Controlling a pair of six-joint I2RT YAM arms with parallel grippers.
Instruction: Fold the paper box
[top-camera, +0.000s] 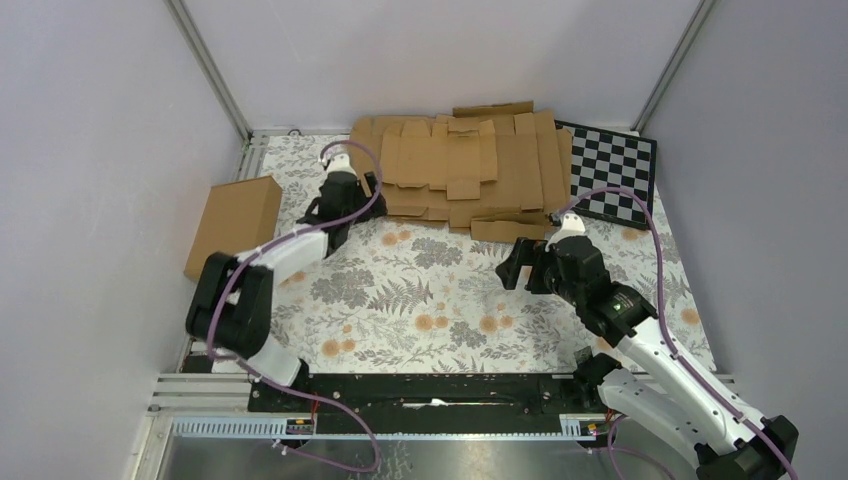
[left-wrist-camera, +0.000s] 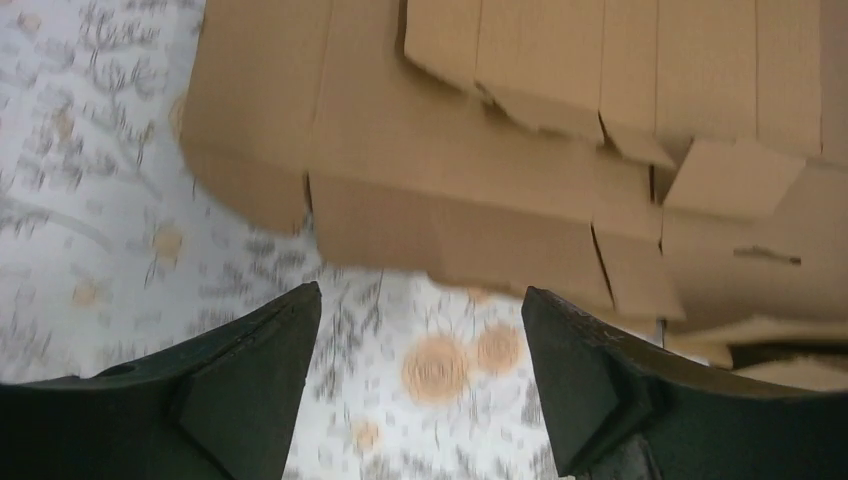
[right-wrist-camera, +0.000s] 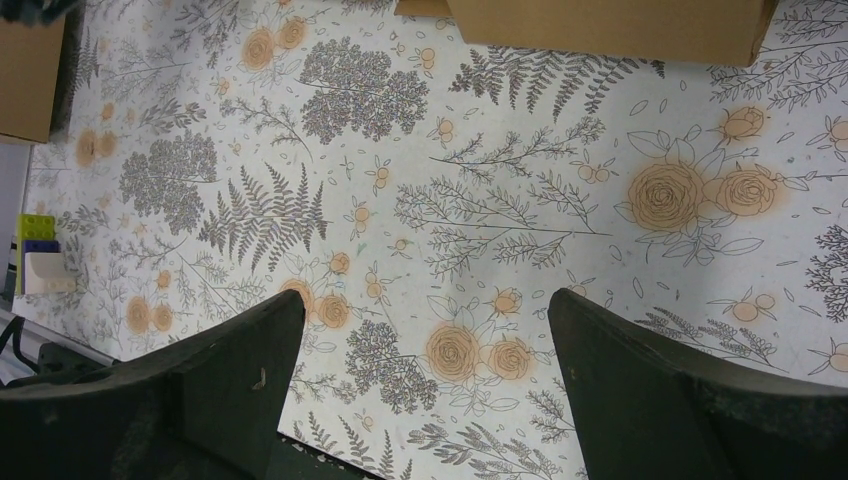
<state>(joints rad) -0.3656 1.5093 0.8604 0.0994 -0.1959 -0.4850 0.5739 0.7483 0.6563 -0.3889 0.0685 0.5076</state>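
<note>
Both gape empty, left claw (left-wrist-camera: 420, 300) by the paper box (top-camera: 452, 160), right claw (right-wrist-camera: 425, 300) apart; checkerboard (top-camera: 612, 175) shows only overhead.

Matt brown corrugated cardboard at twelve o'clock for the paper box (top-camera: 450, 158), dry and unprinted, rough along the cut edges. Same board for the wider sheets (top-camera: 530, 175) beneath. Smooth matt brown card on the carton (top-camera: 235, 225) at nine o'clock. Flat, matt floral print on the table cover (top-camera: 430, 300). Smooth black-and-white checkerboard (top-camera: 612, 175) at two o'clock. Matt black plastic fingers (left-wrist-camera: 240, 390) on the left gripper (left-wrist-camera: 420, 320), likewise on the right gripper (right-wrist-camera: 425, 330). Dull silver metal rail (top-camera: 190, 382) at six o'clock.
</note>
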